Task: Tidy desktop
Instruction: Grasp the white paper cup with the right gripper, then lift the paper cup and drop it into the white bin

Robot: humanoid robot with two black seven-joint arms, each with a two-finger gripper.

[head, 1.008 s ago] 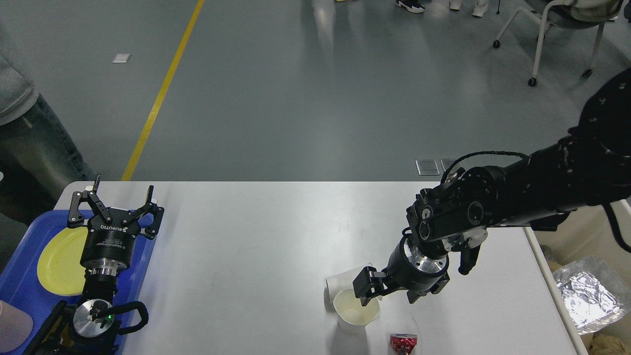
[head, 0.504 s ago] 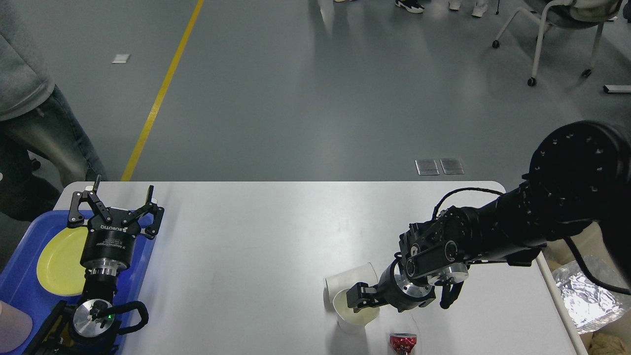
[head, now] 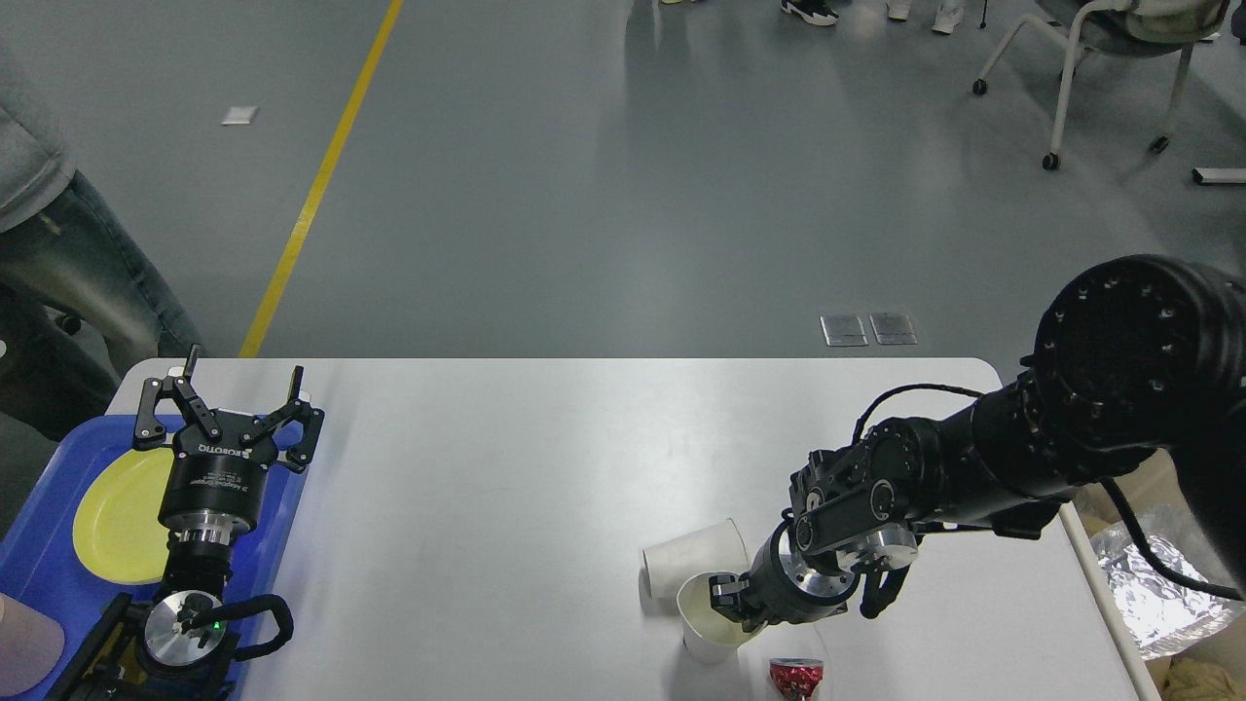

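Observation:
The white desktop (head: 506,467) fills the lower part of the head view. A white paper cup (head: 703,638) stands near its front edge, leaning slightly. A second paper cup (head: 681,557) lies on its side just behind it. My right gripper (head: 728,594) comes in from the right and is shut on the standing cup's rim, one finger inside. A red crumpled wrapper (head: 796,676) lies right of the cup at the front edge. My left gripper (head: 243,380) is open and empty, held over the desktop's left edge.
A blue tray (head: 39,574) with a yellow plate (head: 112,516) sits at the left end. A bin with crumpled foil (head: 1158,579) stands off the right edge. A person's legs (head: 68,263) are at far left, a chair (head: 1090,49) far right.
My right arm lowered and its gripper closed on the standing cup's rim. The cup shifted a little to the right and tilted. The left arm has not moved.

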